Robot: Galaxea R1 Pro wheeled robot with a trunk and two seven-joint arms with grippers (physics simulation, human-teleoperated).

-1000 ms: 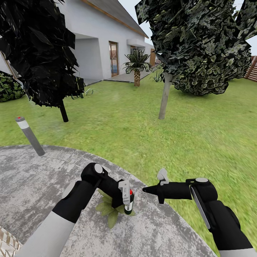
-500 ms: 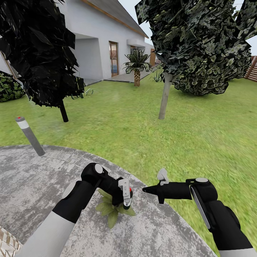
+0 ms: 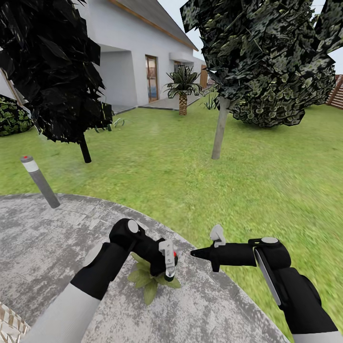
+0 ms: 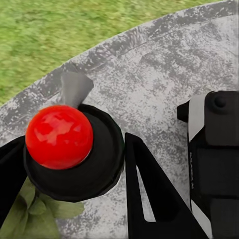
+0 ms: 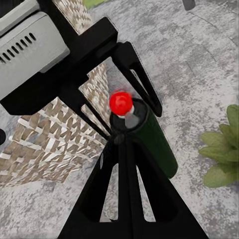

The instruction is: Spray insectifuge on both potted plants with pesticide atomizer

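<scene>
With the pesticide atomizer (image 5: 149, 137) already clamped in the left gripper (image 3: 167, 259) directly above one potted plant (image 3: 148, 281) on the stone patio (image 3: 43, 238), spraying looks underway, while the right gripper (image 3: 194, 253), seemingly pinched shut, holds nothing.

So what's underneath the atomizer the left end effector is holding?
Green leaves of a potted plant spread below the pesticide atomizer held by the left end effector, on the grey stone patio. The plant's centre and pot are covered by the arm and bottle.
</scene>
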